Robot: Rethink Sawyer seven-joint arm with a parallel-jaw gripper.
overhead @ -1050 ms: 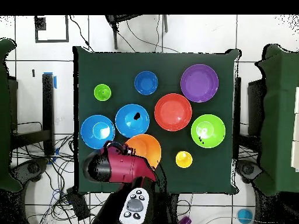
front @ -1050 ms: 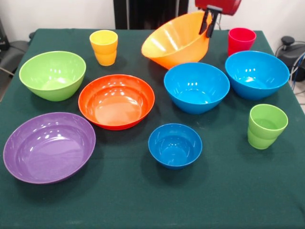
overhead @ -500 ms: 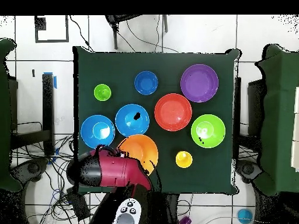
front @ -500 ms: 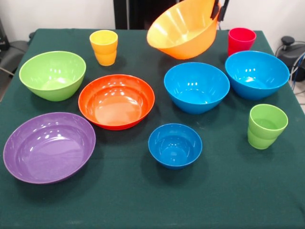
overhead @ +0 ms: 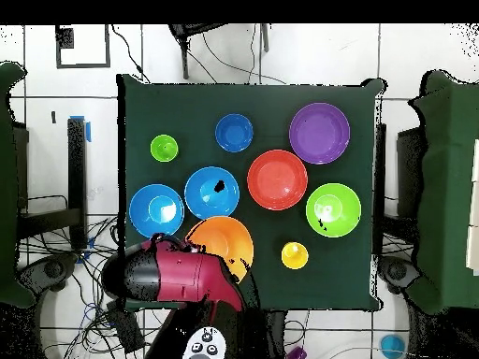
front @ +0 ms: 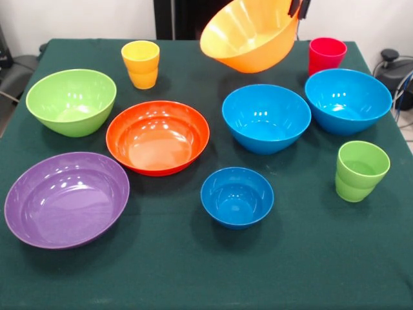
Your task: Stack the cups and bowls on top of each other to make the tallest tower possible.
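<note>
**Orange bowl aloft, tower not yet begun**

Plainly, in the front view the gripper [front: 298, 8] shows only as dark fingertips at the top edge, at about one o'clock, pinched on the rim of the large yellow-orange bowl [front: 248, 35]. The bowl hangs tilted, clear of the cloth, its mouth turned toward eleven o'clock; a one-sided rim hold would explain that slant. It hovers just beyond the middle blue bowl [front: 266, 117], probably its landing place as a base. The other blue bowl [front: 348, 100] and red cup [front: 326, 53] sit at two o'clock, the small blue bowl [front: 237, 196] near centre. Nothing is nested yet.

From overhead, the red arm [overhead: 178, 276] covers the gripper at seven o'clock, the yellow-orange bowl peeking out beside it. The green tablecloth [overhead: 271, 112] lies flat and crowded with bowls and cups. Around it are pale floor tiles and loose cables [overhead: 103, 299].
</note>
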